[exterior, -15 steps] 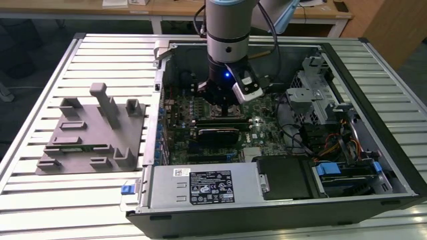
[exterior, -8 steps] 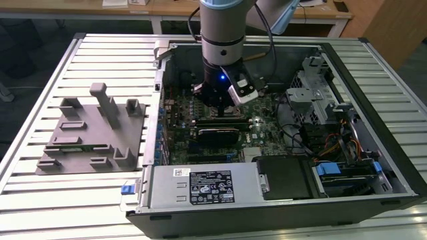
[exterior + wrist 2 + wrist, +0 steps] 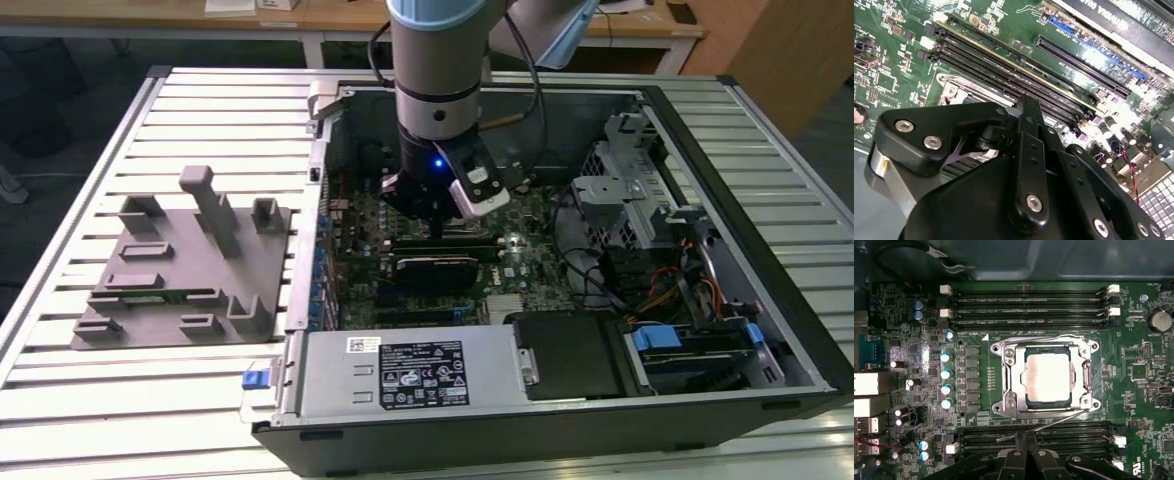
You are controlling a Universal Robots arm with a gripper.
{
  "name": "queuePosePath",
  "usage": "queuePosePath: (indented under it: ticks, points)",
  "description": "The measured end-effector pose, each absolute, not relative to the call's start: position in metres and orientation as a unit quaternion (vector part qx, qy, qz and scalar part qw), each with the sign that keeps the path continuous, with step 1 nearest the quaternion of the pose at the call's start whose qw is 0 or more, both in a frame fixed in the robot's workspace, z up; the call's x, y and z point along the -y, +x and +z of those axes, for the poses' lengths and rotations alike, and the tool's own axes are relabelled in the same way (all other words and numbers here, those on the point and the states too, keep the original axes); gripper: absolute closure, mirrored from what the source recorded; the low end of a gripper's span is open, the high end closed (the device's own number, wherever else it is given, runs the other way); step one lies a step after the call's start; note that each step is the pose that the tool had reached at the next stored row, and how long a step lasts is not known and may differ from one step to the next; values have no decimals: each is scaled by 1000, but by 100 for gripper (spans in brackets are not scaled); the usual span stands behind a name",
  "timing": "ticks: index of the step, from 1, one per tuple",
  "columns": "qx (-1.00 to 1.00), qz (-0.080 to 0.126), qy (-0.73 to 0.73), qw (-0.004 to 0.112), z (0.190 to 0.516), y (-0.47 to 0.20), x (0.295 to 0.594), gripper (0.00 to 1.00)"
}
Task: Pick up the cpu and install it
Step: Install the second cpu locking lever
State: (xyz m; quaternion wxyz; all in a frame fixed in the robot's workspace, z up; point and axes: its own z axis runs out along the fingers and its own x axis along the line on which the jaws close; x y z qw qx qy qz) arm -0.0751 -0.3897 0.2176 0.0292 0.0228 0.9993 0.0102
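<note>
The cpu [image 3: 1048,376], a silver-topped square chip, lies flat inside the metal-framed socket [image 3: 1004,375] on the green motherboard in the first wrist view. My gripper [image 3: 1026,436] hovers beside the socket, over the memory slots [image 3: 1064,432], and is apart from the cpu. Its two black fingers are pressed together with nothing between them. The thin socket lever [image 3: 1059,421] lies between the fingertips and the cpu. In the second wrist view the gripper [image 3: 1026,105] hangs above the slots [image 3: 1004,65]. In the exterior view the gripper [image 3: 430,220] is low inside the open computer case.
The open computer case [image 3: 747,130] lies on a slatted metal table [image 3: 227,110]. A gray plastic fixture block [image 3: 187,270] stands at the exterior view's left. A drive cage [image 3: 627,180], cables [image 3: 667,290] and a power supply [image 3: 414,375] crowd the case around the motherboard.
</note>
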Motion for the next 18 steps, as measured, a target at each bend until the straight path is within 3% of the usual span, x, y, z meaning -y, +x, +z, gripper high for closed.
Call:
queuePosePath:
  ticks: [4, 18]
  points:
    - [-999, 14, 23, 29, 218, -76, 390, 89]
    - [-996, 80, 25, 28, 212, -80, 409, 89]
